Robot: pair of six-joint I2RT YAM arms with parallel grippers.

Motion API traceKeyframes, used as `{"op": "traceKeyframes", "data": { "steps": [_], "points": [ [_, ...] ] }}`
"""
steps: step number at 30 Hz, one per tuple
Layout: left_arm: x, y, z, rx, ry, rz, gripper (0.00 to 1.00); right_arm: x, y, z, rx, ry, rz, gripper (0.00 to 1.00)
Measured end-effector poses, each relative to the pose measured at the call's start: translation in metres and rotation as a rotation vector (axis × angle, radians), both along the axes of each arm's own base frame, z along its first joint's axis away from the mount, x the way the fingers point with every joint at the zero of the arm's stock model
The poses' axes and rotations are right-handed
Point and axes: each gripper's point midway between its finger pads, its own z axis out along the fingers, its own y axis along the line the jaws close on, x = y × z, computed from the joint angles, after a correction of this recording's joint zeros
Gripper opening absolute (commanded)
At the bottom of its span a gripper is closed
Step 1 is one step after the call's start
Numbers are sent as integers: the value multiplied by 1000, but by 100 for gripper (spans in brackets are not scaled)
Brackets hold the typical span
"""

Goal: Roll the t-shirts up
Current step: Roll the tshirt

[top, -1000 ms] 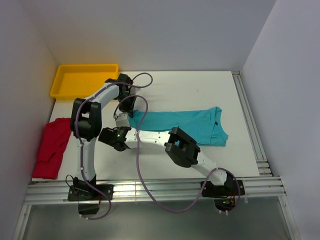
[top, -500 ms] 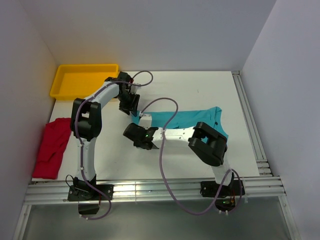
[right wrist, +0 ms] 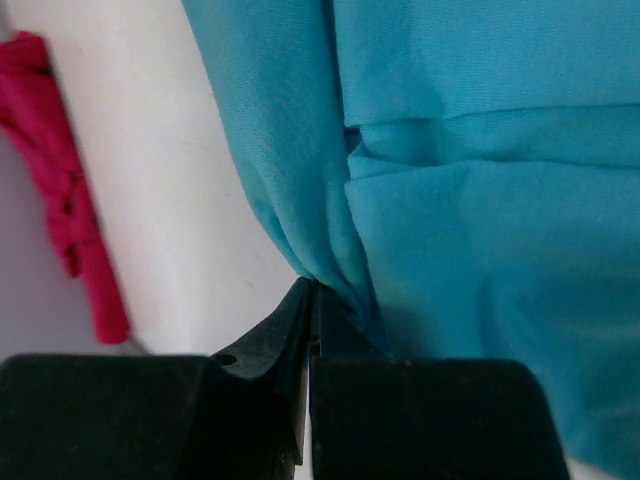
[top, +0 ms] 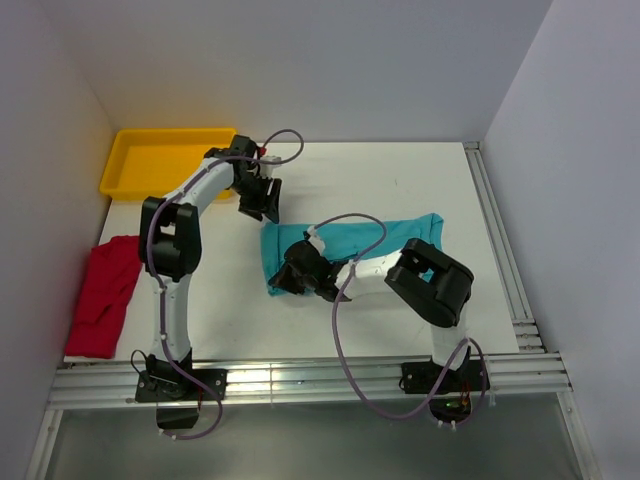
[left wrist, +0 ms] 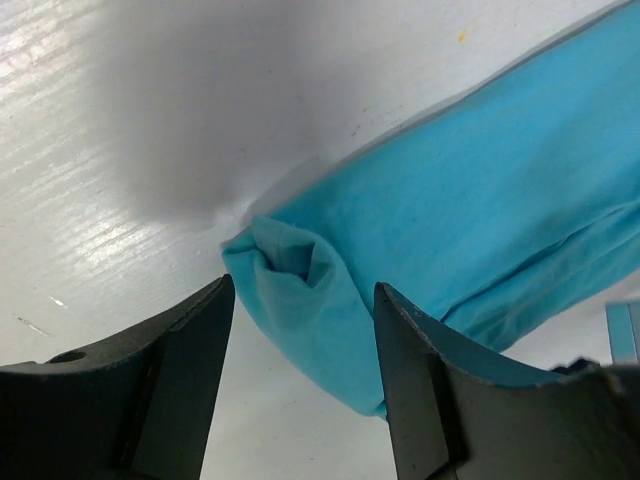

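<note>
On the table [top: 400, 175], the teal shirt [top: 405, 232] is lying in a folded band, the right gripper [top: 292, 278] is pinching its seven-o'clock corner tight, and the left gripper [top: 258, 208] is hanging open and empty over eleven o'clock, so a one-sided pull is threatening a crooked roll.

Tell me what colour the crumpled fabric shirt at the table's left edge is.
Red. That crumpled fabric t-shirt shows best in the top external view.
</note>
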Motion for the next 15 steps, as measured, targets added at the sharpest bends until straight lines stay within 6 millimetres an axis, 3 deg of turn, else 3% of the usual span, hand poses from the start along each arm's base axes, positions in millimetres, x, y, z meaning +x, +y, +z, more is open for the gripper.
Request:
{"op": "traceKeyframes", "data": {
  "steps": [9,15],
  "points": [
    [-3,24,-4,-72,48,53,66,13,8,24,352,84,-47,0],
    [-17,19,-4,-144,87,27,67,13,9,34,472,109,-74,0]
  ]
}}
